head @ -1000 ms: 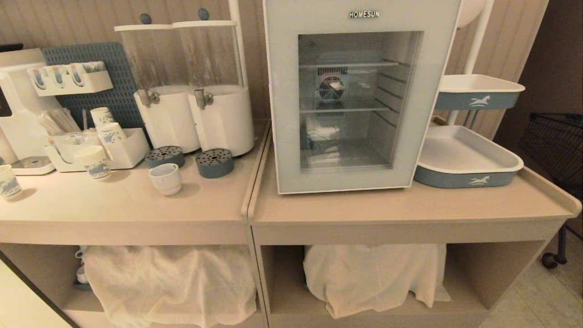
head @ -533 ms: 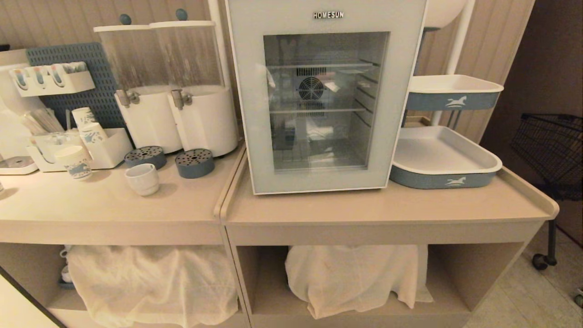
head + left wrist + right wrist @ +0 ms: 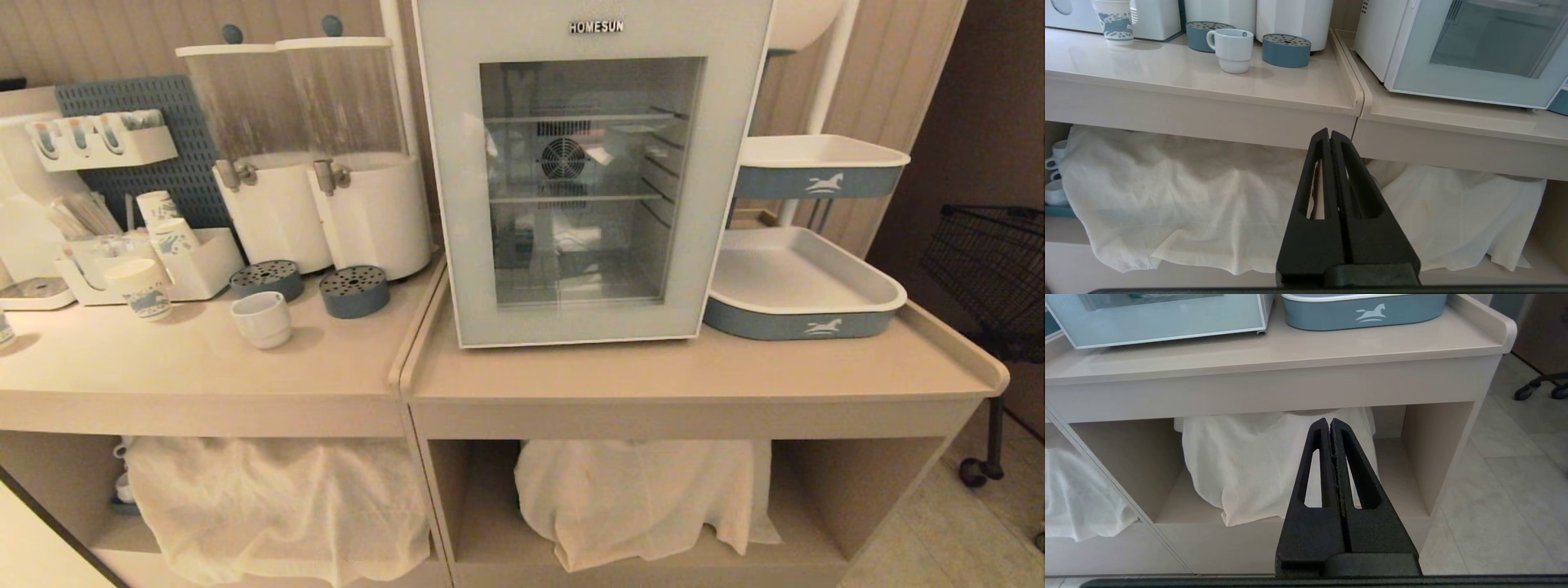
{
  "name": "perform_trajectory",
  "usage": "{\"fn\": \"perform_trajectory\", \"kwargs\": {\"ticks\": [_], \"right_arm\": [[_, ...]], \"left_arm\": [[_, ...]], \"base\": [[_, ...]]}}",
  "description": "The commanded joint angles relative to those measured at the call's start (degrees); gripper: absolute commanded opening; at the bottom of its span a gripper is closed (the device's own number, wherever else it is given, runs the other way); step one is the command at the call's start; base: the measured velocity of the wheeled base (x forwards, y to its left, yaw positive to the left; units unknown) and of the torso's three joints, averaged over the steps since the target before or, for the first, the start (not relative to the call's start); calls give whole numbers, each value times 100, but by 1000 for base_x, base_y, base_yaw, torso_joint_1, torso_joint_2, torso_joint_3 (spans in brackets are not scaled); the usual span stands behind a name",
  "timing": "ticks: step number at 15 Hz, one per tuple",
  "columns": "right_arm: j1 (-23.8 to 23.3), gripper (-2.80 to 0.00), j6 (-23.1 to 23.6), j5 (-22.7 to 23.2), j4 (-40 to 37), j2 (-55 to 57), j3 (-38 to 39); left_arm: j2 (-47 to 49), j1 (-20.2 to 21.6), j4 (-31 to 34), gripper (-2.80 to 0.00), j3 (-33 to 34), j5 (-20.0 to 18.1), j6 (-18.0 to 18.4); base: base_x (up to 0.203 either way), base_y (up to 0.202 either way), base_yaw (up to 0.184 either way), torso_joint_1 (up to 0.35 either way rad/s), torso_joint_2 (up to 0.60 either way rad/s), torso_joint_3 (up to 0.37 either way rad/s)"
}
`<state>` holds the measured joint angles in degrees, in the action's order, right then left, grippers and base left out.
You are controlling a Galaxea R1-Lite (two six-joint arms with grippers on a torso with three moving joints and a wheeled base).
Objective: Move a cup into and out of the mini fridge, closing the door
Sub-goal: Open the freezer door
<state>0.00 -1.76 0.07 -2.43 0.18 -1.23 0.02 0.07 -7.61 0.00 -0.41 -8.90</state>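
Note:
The cup (image 3: 261,318) (image 3: 1232,50), a squat white mug with a loop handle, stands on the left counter in front of two round blue drip trays. The mini fridge (image 3: 593,167) (image 3: 1470,49) sits on the right counter with its glass door (image 3: 588,327) (image 3: 1167,318) shut; its wire shelves look bare. Neither arm shows in the head view. My left gripper (image 3: 1329,132) is shut and empty, held low in front of the counters' front edge. My right gripper (image 3: 1329,421) is also shut and empty, low before the right shelf opening.
Two white drink dispensers (image 3: 326,155) stand behind the cup, with paper cups (image 3: 145,287) and an organiser at far left. Blue-and-white trays (image 3: 804,286) sit right of the fridge. White cloths (image 3: 269,506) fill the lower shelves. A black wire cart (image 3: 992,269) stands at far right.
The whole head view has shifted, first leftward, then slightly back right, so the camera moved. The fridge now sits nearer the middle. Nothing on the counters has moved.

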Motion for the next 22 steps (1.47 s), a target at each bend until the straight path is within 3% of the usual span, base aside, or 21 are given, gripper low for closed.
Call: {"fn": "perform_trajectory", "kwargs": {"ticks": [1,8,10,14,16,18,22], "right_arm": [[0,-280,0,1,-4,8,0],[9,-280,0,1,-4,8,0],[0,-280,-9,1,-4,8,0],[2,-280,-9,1,-4,8,0],[0,-280,-9,1,-4,8,0],[0,-280,-9,1,-4,8,0],[8,-280,-9,1,-4,8,0]], "left_arm": [[-29,1,-13,-280,229,-2,-7],[-21,1,37,-280,229,-34,124],[82,1,560,-280,55,-226,215],[884,-51,2047,-280,-2300,-843,131],[1646,-365,2450,-280,-2777,-972,102],[1743,-661,2475,-280,-2637,-813,127],[2649,-725,1783,-280,-2587,-569,133]], "base": [[0,0,0,0,0,0],[0,0,0,0,0,0],[0,0,0,0,0,0],[0,0,0,0,0,0],[0,0,0,0,0,0],[0,0,0,0,0,0],[0,0,0,0,0,0]]}}
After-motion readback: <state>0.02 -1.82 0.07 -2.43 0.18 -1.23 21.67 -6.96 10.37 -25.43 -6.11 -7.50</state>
